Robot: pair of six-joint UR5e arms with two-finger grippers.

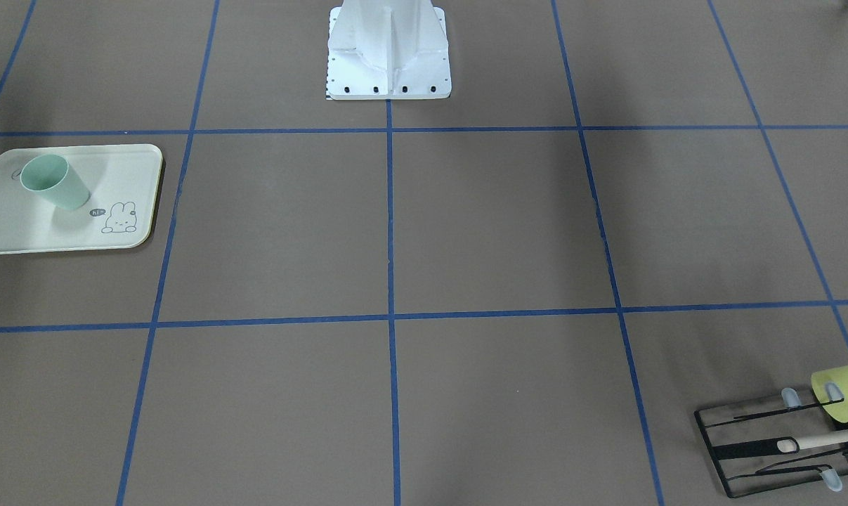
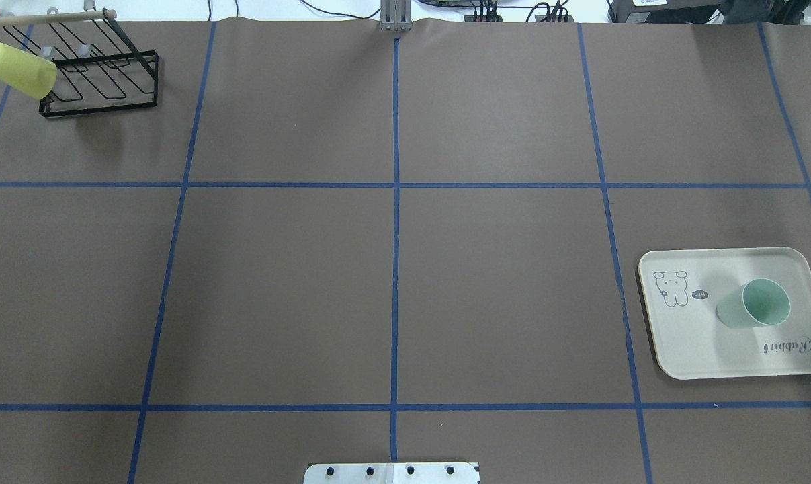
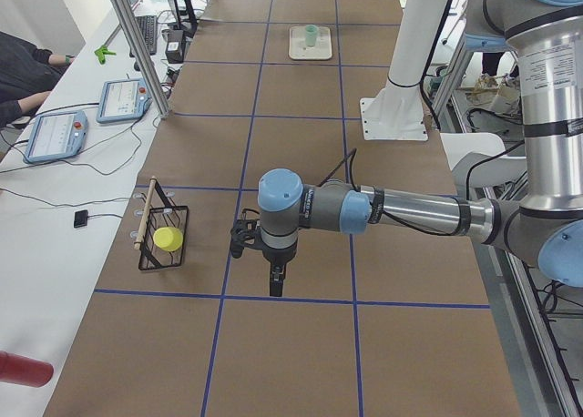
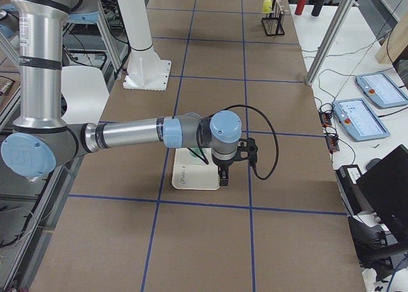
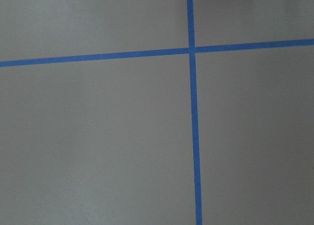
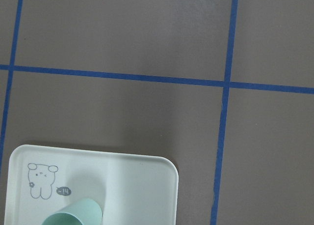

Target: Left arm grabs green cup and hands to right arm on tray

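The pale green cup (image 2: 754, 304) stands on the cream tray (image 2: 687, 343) with its mouth up, at the table's right side; it also shows in the front view (image 1: 53, 181) and at the bottom of the right wrist view (image 6: 73, 212). No gripper touches it. My left gripper (image 3: 276, 285) shows only in the exterior left view. It points down above bare table, right of the wire rack, and I cannot tell if it is open or shut. My right gripper (image 4: 223, 177) shows only in the exterior right view. It hangs high over the tray's (image 4: 191, 180) outer edge, and its state is also unclear.
A black wire rack (image 2: 103, 74) with a wooden rod stands at the far left corner, a yellow-green cup (image 2: 19, 70) hung on it. The white robot base (image 1: 388, 63) stands at the table's near middle. Blue tape lines grid the brown table. Operators' tablets (image 3: 55, 135) lie beyond the far edge.
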